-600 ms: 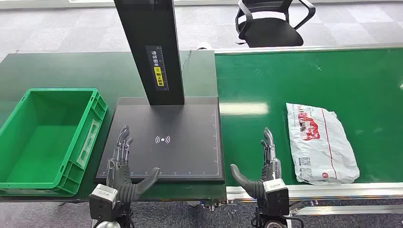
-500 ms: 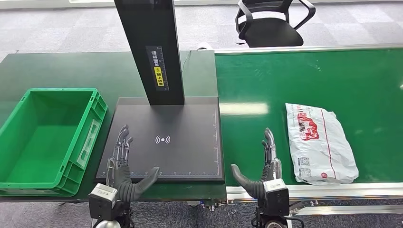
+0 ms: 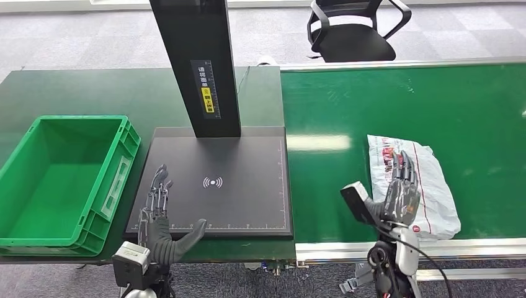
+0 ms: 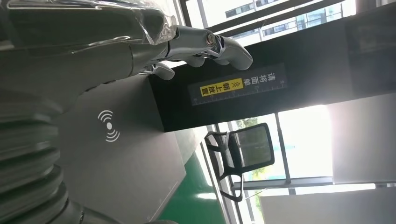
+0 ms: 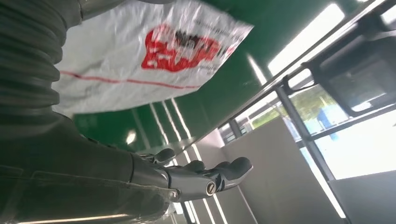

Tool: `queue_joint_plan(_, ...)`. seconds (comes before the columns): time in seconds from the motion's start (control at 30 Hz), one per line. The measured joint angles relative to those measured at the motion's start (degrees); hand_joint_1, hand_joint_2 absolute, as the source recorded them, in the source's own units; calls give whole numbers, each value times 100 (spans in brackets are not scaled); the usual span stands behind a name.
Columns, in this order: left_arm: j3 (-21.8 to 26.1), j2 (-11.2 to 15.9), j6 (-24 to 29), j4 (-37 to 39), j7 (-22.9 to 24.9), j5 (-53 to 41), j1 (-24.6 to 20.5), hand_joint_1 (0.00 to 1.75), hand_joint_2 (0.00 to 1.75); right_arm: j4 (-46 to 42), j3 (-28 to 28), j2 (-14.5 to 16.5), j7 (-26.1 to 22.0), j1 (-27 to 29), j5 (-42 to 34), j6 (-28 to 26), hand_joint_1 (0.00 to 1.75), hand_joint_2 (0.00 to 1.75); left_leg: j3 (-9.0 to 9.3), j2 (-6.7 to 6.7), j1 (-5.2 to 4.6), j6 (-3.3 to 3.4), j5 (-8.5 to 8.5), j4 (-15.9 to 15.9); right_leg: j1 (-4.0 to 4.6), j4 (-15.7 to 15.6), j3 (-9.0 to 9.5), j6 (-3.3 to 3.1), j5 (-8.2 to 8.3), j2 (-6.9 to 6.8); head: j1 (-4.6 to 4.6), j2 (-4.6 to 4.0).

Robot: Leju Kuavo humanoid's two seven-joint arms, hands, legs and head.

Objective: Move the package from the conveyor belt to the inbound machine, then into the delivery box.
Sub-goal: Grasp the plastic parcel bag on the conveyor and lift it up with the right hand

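Observation:
The package (image 3: 431, 177), a white plastic bag with red print, lies flat on the green conveyor belt (image 3: 384, 105) near its front edge. My right hand (image 3: 400, 191) is over the bag's near left part with its fingers spread and nothing held. In the right wrist view the package (image 5: 140, 60) lies apart from the fingers (image 5: 201, 175). My left hand (image 3: 160, 214) is open over the front left corner of the inbound machine's black plate (image 3: 242, 205). The green delivery box (image 3: 118, 161) stands empty left of the plate.
The machine's black column (image 3: 198, 62) rises at the back of the plate. A metal rail (image 3: 446, 248) runs along the belt's front edge. A black office chair (image 3: 353, 31) stands on the floor beyond the belt.
My right hand has left the belt's front edge and swung right, over the package. The package has drifted slightly left on the belt. My left hand has stayed put.

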Motion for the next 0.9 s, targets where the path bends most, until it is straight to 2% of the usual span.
queue_joint_plan(0.1,46,-6,-30,-62,16,7,45,0,175,979,-126,-383,384,-721,538,7,0,175,-1,0,0,2,2,0,0,1,-2,0,2,0,-1,0)
queue_joint_plan(0.17,77,-17,-61,-127,25,7,79,0,175,1512,-152,-553,533,-1139,712,261,0,175,-1,3,0,2,2,0,0,1,-4,-1,2,2,-2,0)
queue_joint_plan(0.27,131,-38,-174,-211,8,78,154,0,175,2149,-185,-708,645,-1655,790,1011,0,175,-3,-1,0,2,2,0,1,1,-6,-1,2,1,-1,0)
queue_joint_plan(0.37,207,-55,-285,-240,-50,181,224,0,175,2634,-206,-811,844,-2035,862,2051,0,175,-7,-2,0,2,2,0,0,1,-7,0,1,1,-1,0)
queue_joint_plan(0.5,288,-71,-349,-245,-131,203,279,0,175,3084,-208,-908,1356,-2331,1059,3239,0,175,-10,-6,-2,2,2,0,-1,1,-8,0,1,-2,2,0)
queue_joint_plan(0.63,359,-73,-406,-245,-156,229,307,0,175,3352,-199,-971,1920,-2468,1254,4086,0,175,-10,-5,-2,2,2,0,-1,1,-9,0,1,-1,-1,0)
queue_joint_plan(0.73,392,-73,-423,-245,-173,242,314,0,175,3471,-179,-988,2267,-2543,1383,4463,0,175,-8,-7,-2,2,2,0,0,1,-8,0,1,-2,-1,0)
queue_joint_plan(0.9,420,-83,-431,-245,-176,244,325,0,175,3589,-127,-995,2656,-2640,1516,4761,0,175,-3,-7,-2,2,2,0,0,0,-2,0,1,-3,0,0)
